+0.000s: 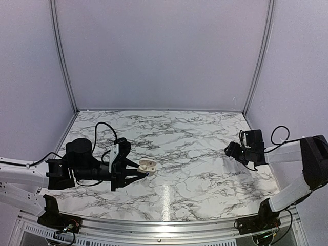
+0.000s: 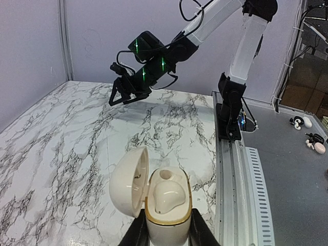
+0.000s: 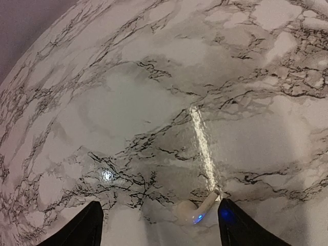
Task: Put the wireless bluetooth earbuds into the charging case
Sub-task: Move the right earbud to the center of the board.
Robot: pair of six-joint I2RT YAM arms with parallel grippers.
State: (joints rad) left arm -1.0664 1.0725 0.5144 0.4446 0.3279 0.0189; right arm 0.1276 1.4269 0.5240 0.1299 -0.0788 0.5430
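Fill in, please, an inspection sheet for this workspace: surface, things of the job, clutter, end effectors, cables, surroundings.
Surface: marble-pattern table, glossy, with a streak of glare.
Job's things: charging case, white, lid open; one white earbud lying on the table, a blue light on it. A second earbud: in the case.
Clutter: small items, white and black, on the grey ledge beside the table.
End effectors: left end effector shut on the charging case; right end effector open, its fingers on either side of the earbud, not touching it.
Cables: black cables loop near both wrists.
Surroundings: pale walls with metal posts.
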